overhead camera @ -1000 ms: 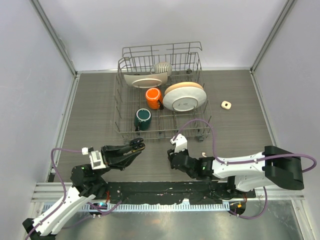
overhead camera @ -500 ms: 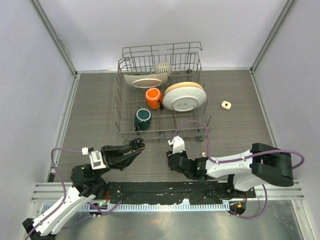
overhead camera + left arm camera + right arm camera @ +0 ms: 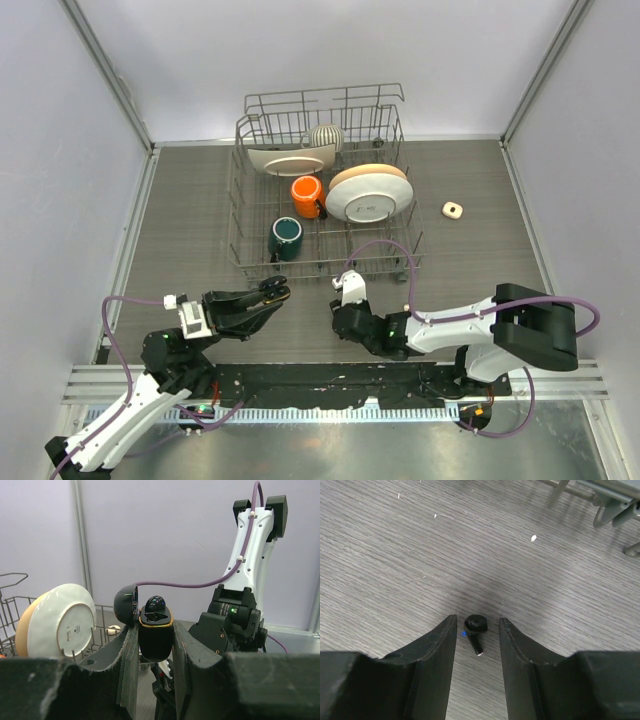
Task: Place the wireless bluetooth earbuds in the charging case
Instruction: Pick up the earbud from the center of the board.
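My right hand (image 3: 477, 622), narrowly open, straddles the black earbud (image 3: 476, 630); closing off-centre could flick it away.

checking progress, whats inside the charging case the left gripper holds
A glossy black earbud pokes up from the open charging case in the left gripper. Its rim hides the rest of the inside.

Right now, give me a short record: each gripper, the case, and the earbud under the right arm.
left gripper: shut on the charging case, held off the table
charging case: black, lid open, one black earbud seems seated
right gripper: open, fingers either side of loose earbud
loose earbud: black, lying on the table, not gripped
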You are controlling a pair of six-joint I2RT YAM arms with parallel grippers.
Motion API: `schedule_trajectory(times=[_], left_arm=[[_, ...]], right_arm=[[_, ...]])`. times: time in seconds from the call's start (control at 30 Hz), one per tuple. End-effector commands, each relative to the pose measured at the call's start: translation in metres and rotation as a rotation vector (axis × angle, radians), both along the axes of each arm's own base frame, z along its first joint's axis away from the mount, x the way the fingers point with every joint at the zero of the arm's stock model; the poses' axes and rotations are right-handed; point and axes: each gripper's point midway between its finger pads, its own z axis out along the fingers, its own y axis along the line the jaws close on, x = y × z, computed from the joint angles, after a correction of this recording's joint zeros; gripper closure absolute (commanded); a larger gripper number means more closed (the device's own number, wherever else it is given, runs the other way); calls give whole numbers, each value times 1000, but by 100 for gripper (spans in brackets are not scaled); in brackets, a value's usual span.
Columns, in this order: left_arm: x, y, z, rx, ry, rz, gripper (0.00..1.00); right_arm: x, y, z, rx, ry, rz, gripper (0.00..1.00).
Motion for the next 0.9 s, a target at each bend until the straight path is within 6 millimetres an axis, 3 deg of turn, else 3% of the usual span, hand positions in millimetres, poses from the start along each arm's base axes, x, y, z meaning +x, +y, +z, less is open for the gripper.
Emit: schedule_trajectory(times=[0.0, 0.5, 0.73, 0.87], left_arm=[[7, -6, -41, 28, 38, 2, 100], [7, -6, -42, 30, 41, 0, 100], [7, -6, -42, 31, 41, 0, 99], [7, -6, -42, 30, 41, 1, 100]], right_arm=[[6, 14, 13, 56, -2, -24, 57], [6, 11, 4, 17, 19, -35, 62], [6, 6, 3, 1, 24, -43, 68], [6, -3, 1, -17, 33, -87, 77]])
